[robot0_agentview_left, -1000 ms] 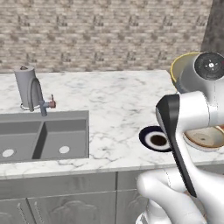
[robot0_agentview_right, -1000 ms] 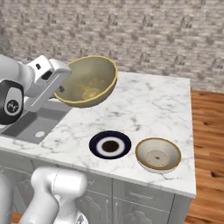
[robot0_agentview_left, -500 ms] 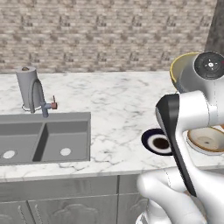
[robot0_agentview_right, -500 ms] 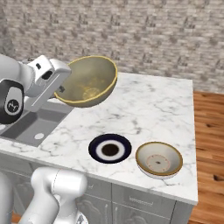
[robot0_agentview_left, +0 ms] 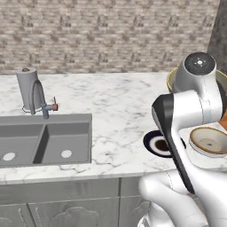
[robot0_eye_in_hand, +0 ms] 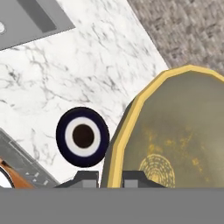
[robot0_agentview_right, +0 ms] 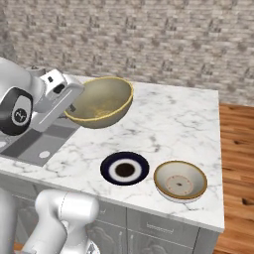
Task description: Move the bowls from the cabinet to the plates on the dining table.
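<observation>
Bowls number two. In the left base view, one bowl sits at right centre on the marble dining table, just right of the black plate; the carried bowl's rim peeks out behind the arm. In the right base view, the carried bowl hangs tilted at upper centre-left above the tabletop. In the hand view, the gripper at the bottom edge is clamped on that bowl's rim, with the plate at lower left.
</observation>
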Tool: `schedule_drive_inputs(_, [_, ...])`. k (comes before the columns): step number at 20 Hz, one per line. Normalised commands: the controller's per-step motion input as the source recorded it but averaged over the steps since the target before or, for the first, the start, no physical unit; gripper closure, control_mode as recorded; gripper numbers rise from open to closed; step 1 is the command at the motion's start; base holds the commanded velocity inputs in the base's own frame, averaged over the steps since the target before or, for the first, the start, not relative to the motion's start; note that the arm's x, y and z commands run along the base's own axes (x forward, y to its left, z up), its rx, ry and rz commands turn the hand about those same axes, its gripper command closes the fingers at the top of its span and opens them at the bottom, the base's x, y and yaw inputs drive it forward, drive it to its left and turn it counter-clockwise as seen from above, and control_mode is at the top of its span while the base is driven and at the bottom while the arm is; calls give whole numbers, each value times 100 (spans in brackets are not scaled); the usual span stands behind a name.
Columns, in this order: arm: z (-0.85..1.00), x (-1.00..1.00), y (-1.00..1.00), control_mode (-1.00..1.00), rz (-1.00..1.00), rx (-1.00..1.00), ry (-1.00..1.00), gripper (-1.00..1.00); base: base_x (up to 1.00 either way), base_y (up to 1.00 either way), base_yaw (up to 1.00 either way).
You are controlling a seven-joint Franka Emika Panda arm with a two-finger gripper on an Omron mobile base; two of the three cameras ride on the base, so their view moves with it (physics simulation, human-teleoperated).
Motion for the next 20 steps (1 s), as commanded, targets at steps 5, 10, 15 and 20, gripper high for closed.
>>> schedule_drive_inputs(5, [-36, 22, 11, -100, 0, -1, 9, 100, 0, 0, 0])
schedule_drive_inputs(10, [-30, 16, 0, -100, 0, 0, 4, 100, 0, 0, 0])
schedule_drive_inputs(15, [-38, 18, 0, -100, 0, 0, 2, 100, 0, 0, 0])
schedule_drive_inputs(20, [-41, 25, 0, -100, 0, 0, 5, 100, 0, 0, 0])
